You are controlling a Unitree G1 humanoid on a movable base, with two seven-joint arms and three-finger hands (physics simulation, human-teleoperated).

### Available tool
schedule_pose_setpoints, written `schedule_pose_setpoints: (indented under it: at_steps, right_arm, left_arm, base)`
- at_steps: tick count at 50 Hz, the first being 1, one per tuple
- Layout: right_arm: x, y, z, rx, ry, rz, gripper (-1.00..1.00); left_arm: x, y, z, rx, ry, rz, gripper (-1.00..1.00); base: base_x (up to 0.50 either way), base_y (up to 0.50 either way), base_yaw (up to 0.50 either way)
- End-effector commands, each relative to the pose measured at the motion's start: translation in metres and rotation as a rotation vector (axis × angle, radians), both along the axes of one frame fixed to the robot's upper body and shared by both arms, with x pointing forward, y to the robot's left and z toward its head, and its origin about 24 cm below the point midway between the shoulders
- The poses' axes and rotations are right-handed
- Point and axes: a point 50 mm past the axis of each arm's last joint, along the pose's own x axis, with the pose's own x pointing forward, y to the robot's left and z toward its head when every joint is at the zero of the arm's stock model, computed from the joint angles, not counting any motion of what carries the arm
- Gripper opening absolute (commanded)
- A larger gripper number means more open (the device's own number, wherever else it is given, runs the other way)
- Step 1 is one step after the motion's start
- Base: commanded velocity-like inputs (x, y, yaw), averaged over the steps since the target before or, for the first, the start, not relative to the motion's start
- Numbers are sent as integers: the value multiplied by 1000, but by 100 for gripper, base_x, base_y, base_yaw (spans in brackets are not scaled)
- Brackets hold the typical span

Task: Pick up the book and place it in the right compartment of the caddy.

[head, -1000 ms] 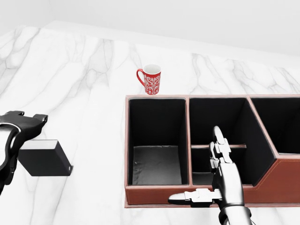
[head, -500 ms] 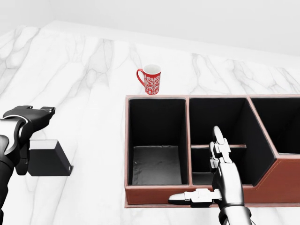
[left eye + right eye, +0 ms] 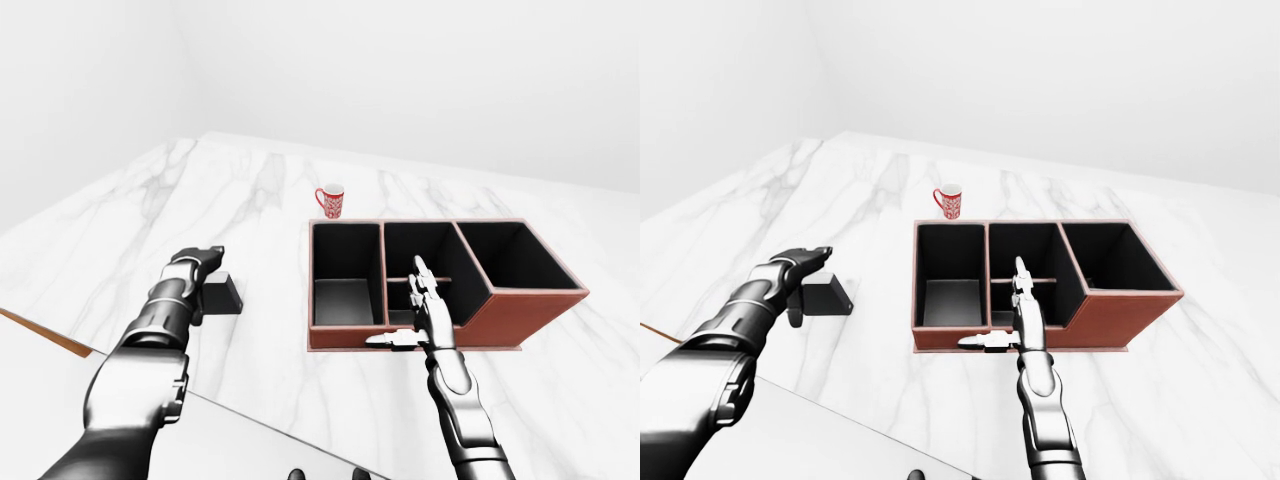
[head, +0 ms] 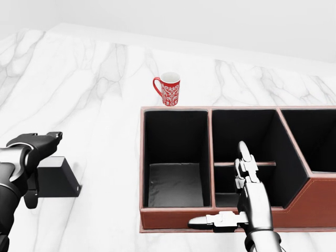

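left hand [image 4: 29, 157]: lower left of the head view, black fingers spread wide and curled over the left end of the book. One finger [image 4: 52, 136] reaches out above the book's top edge, another hangs down past its near left corner. Hand overlaps the book there; real contact can't be told. Not clamped round it.
book [image 4: 56, 177]: dark block lying on the marble table [image 4: 105, 89], lower left of the head view, well apart from the caddy. Right-eye view shows it just right of the hand, resting on the tabletop.
right hand [image 4: 247, 197]: lower centre-right of the head view, silver, fingers out straight. Long fingers [image 4: 244, 157] point toward frame top over the caddy's middle section; thumb sticks out to frame left along the near wall. Nothing in its hold; whether it touches the caddy wall can't be told.
caddy [image 4: 176, 218]: brown leather outside, black inside, right half of the head view. Three sections in a row; the middle one has a low cross divider. Right compartment [image 3: 515, 258] best seen in the left-eye view, nothing visible in it.
mug [image 4: 168, 88]: red with white pattern, upright, handle to frame left, just above the caddy's upper left corner, apart from it.
table edge: runs across the bottom left of both eye views.
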Motion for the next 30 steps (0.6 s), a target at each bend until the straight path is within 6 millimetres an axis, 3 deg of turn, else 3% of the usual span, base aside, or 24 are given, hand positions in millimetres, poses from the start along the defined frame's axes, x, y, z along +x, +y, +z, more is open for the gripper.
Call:
schedule_pose_setpoints:
  at_steps: [1,15,16,17,18,30]
  right_arm:
    - [-2,5,5,16,-22,35,100]
    - [-2,6,2,14,-11,39,100]
    - [-2,6,3,14,-12,39,100]
    - [-2,6,3,14,-12,39,100]
    - [-2,6,3,14,-14,39,100]
    - [-3,7,2,12,-9,44,100]
  left_arm:
    - [0,-3,-4,-80,-36,48,100]
    - [-2,-1,-7,-87,-57,67,100]
    - [-2,-1,-7,-90,-57,67,51]
    - [-2,-1,-7,-90,-57,67,51]
    - [-1,-1,-4,-109,-68,67,-100]
    - [3,4,8,-114,-98,82,-100]
  base:
    - [0,0,0]
    - [0,0,0]
    - [0,0,0]
    - [0,0,1]
    - [0,0,0]
    - [0,0,0]
